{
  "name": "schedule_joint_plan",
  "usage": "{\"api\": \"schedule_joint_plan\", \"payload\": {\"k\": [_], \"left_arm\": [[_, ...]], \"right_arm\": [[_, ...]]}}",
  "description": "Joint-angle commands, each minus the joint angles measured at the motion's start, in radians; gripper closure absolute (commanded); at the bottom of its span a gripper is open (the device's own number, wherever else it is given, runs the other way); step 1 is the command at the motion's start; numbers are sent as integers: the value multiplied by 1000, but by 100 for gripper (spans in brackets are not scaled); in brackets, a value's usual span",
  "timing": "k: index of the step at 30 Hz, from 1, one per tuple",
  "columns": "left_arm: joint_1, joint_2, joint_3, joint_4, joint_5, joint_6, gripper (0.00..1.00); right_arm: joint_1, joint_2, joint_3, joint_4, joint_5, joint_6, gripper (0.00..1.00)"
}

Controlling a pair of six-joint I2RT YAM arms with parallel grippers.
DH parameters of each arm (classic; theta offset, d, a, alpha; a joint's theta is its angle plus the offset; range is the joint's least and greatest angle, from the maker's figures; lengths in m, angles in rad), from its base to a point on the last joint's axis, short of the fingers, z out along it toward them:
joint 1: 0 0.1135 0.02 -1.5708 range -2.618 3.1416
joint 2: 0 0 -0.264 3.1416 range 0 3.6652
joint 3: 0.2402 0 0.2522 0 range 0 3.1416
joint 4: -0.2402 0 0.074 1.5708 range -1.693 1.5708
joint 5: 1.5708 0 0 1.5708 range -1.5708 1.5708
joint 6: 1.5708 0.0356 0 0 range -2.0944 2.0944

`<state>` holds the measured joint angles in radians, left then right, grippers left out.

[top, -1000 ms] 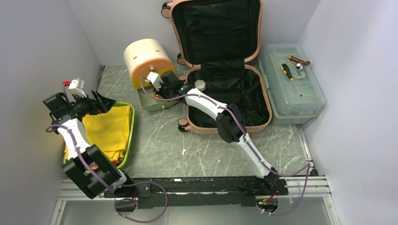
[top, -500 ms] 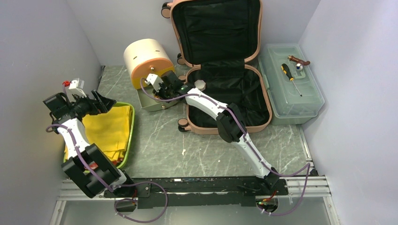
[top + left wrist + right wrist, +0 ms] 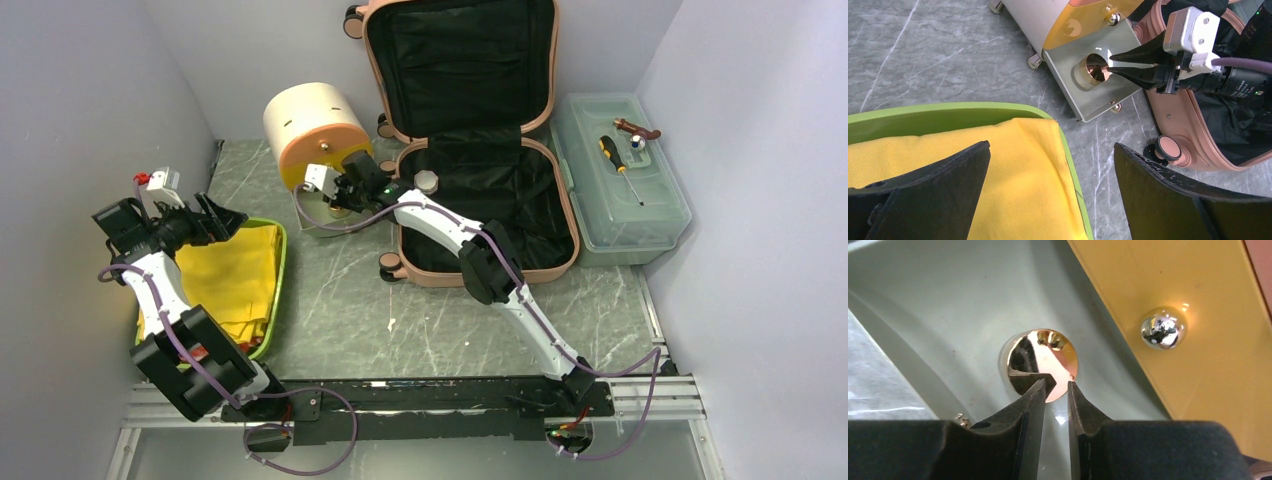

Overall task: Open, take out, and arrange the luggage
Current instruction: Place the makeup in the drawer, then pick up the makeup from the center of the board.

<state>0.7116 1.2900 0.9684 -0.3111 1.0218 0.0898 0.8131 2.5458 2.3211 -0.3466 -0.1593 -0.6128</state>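
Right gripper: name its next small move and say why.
Probably close the right gripper's fingers on the lid in the drawer: the gold-lidded jar already sits inside it, and the nearly closed fingers seem to grip nothing, their tips over its lid.

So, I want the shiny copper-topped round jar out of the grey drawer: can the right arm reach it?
Probably yes: the right gripper is at the jar; the open drawer leaves it uncovered.

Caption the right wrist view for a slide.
Right gripper, jaws narrowly parted, hovers over a copper cap in the drawer, near a chrome knob.
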Motion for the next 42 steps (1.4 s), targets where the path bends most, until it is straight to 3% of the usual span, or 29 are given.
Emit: {"api": "schedule_joint_plan", "payload": {"k": [1, 11, 25, 42], "left_arm": [[-2, 2, -8, 25, 1, 13, 1], [-2, 2, -9, 27, 6, 13, 1], [-1, -1, -11, 21, -5, 27, 1], [-1, 12, -11, 24, 1, 26, 1]], "right_arm": [[0, -10, -10, 68, 17, -204, 76], [-22, -124, -43, -230, -66, -598, 81], [-40, -22, 107, -271, -209, -714, 89], [-42, 14, 87, -295, -217, -815, 92]]}}
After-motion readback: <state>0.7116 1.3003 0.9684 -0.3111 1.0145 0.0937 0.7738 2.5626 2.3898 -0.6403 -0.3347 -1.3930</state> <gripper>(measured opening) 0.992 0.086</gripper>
